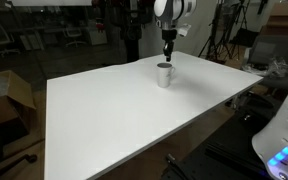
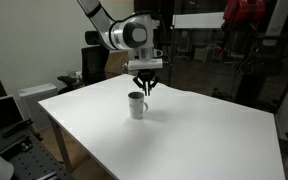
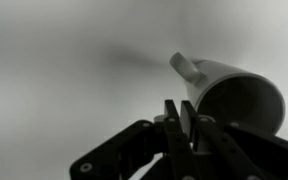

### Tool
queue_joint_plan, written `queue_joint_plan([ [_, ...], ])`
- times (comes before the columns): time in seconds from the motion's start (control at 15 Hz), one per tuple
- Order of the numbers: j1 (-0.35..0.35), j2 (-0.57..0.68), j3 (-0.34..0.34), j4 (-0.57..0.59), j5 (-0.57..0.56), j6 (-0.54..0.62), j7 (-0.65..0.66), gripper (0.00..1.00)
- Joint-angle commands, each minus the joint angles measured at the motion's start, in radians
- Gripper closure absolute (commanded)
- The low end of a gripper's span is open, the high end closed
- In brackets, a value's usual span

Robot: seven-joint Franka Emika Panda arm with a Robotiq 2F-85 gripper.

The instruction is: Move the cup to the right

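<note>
Light-grey cup [image 1: 165, 75] stands upright near the far corner of the white table [image 1: 114, 125], not yet gripped.
We see the gripper [image 1: 168, 56] hanging just above its rim, a little to one side, fingers [image 3: 174, 118] pinched together on nothing. We judge this the approach: next they must spread and drop astride the cup's wall, or press its side, to take it rightward.

The small white cup [image 2: 136, 105] stands upright on the white table [image 2: 184, 140].
</note>
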Motion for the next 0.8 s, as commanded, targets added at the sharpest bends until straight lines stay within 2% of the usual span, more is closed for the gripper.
queue_joint_plan([
  [0.0,-0.016,0.005,-0.006,0.03,0.038,-0.013,0.009,0.97],
  [0.13,-0.021,-0.001,-0.004,0.028,0.048,-0.009,0.006,0.97],
  [0.2,-0.016,0.0,-0.008,0.01,0.032,-0.002,0.0,0.88],
  [0.73,-0.017,0.0,-0.008,0.014,0.036,-0.002,0.0,0.88],
])
